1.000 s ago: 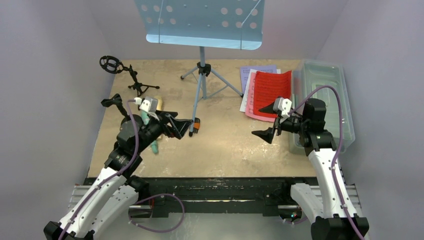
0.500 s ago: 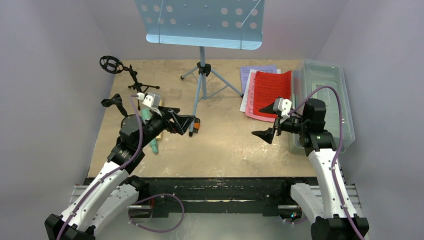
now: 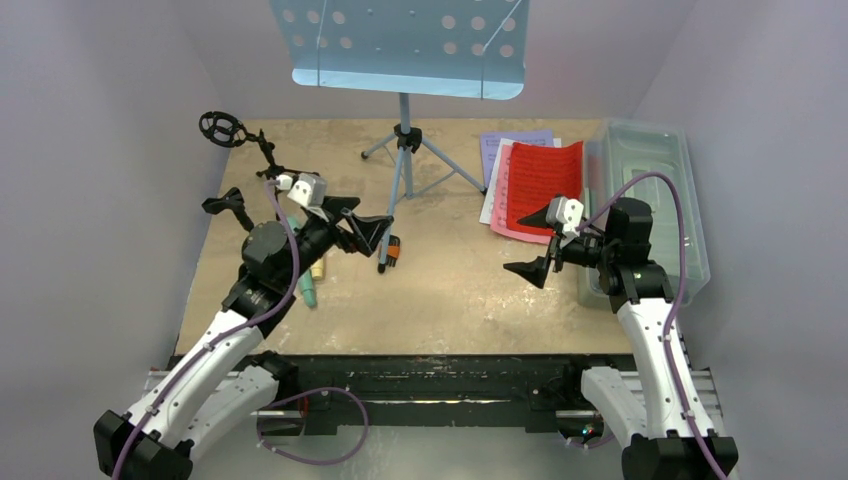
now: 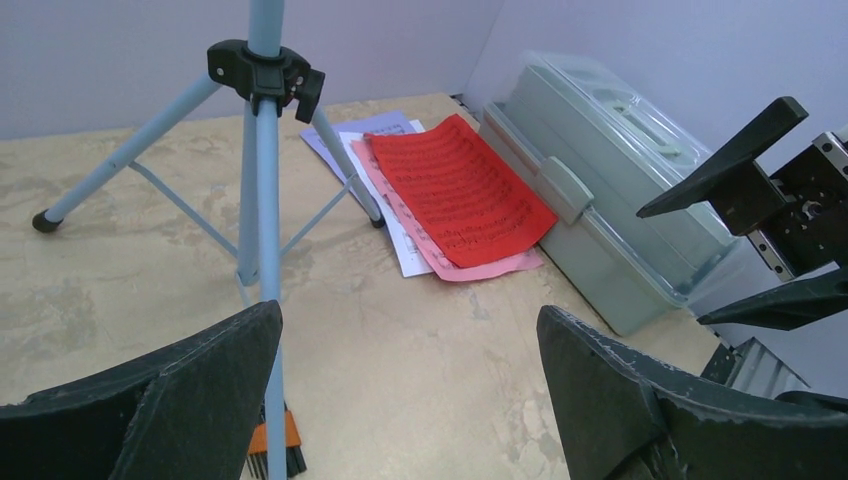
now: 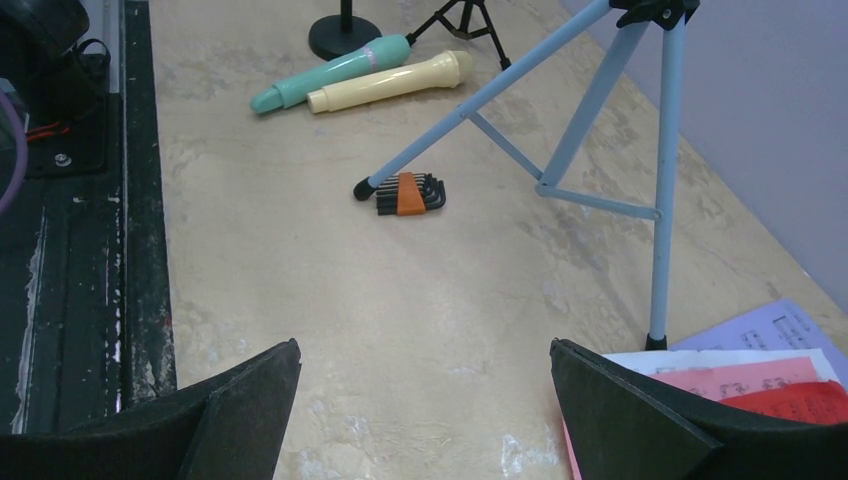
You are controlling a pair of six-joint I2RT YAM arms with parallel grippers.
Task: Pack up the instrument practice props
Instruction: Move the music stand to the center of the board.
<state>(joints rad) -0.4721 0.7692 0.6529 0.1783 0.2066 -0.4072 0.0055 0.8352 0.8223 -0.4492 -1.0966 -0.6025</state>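
Note:
The light-blue tripod (image 3: 404, 165) stands at the back middle with its perforated tray (image 3: 405, 45) up high. Red (image 3: 540, 185), pink (image 3: 520, 228) and purple (image 3: 515, 140) sheet-music pages lie stacked right of it. The mint-green microphone (image 5: 330, 72) and the yellow microphone (image 5: 390, 82) lie side by side at the left, partly under my left arm. Two small black microphone stands are at the far left. My left gripper (image 3: 376, 232) is open and empty, just left of the tripod's near leg (image 4: 262, 300). My right gripper (image 3: 520, 243) is open and empty above bare table, beside the pages.
A translucent grey tub (image 3: 650, 200) with its lid shut lies along the right edge. An orange-and-black hex key set (image 3: 390, 252) lies at the foot of the tripod's near leg. Grey walls close in on three sides.
My left arm has moved away from the near edge, bringing its open gripper closer to the tripod's near leg. The right arm has not moved.

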